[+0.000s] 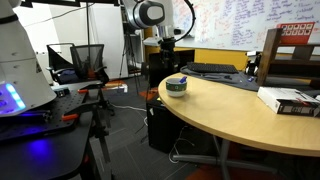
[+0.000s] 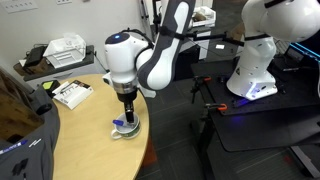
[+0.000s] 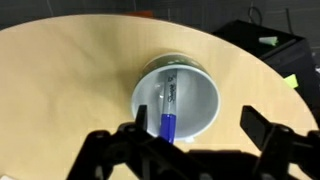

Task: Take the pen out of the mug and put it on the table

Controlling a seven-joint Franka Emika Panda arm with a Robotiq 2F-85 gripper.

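- Gripper: hanging directly above the mug. The fingers are standing wide apart and gripping nothing.
- Pen: lying inside the mug, slanting along the pale inner wall, its blue end pointing toward the gripper. It is showing clearly in the wrist view, and its blue end is visible in both exterior views too. The mug's wall is ringing it on every side.
- Mug: sitting upright on the table, near the curved edge. In an exterior view the gripper is covering part of the mug from above.
- Table: tan wooden top, carrying the mug and the other things listed here, with bare wood showing all round the mug.
- Box: white, lying flat on the table, well apart from the mug.
- Keyboard: dark, lying on the table beyond the mug.
- Chair: black, standing on the floor off the table's edge.
- White robot: standing across the floor from the table, a blue light glowing at its base.
- Whiteboard: hanging on the far wall, covered in writing too small to read.
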